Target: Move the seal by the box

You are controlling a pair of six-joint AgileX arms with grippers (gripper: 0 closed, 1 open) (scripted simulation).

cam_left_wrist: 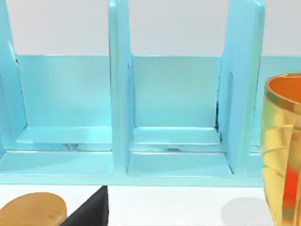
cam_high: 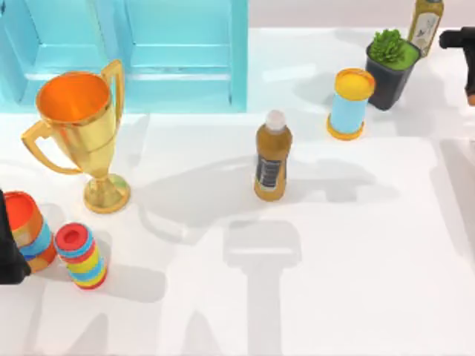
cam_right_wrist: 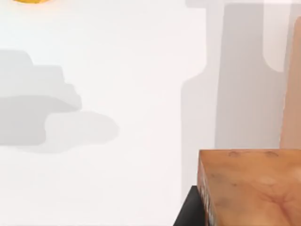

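Note:
The seal (cam_right_wrist: pixel 249 188) is a reddish-brown stone-like block, seen very close in the right wrist view with a black finger (cam_right_wrist: pixel 188 212) against its side. My right gripper (cam_high: pixel 469 74) is at the far right edge of the table, beside the potted plant, and appears shut on the seal (cam_high: pixel 470 93). The box (cam_high: pixel 148 52) is a turquoise compartmented case at the back left, and its open compartments (cam_left_wrist: pixel 174 108) face the left wrist camera. My left arm (cam_high: pixel 11 245) stays at the left edge, next to the striped cylinders.
A gold trophy (cam_high: pixel 82 126) stands in front of the box. An amber bottle (cam_high: pixel 272 159) is mid-table, and a blue cylinder with yellow caps (cam_high: pixel 349 104) is to its right. Black-potted plant (cam_high: pixel 391 63) and olive bottle (cam_high: pixel 425 22) at back right. Striped red-topped cylinder (cam_high: pixel 82 256) at front left.

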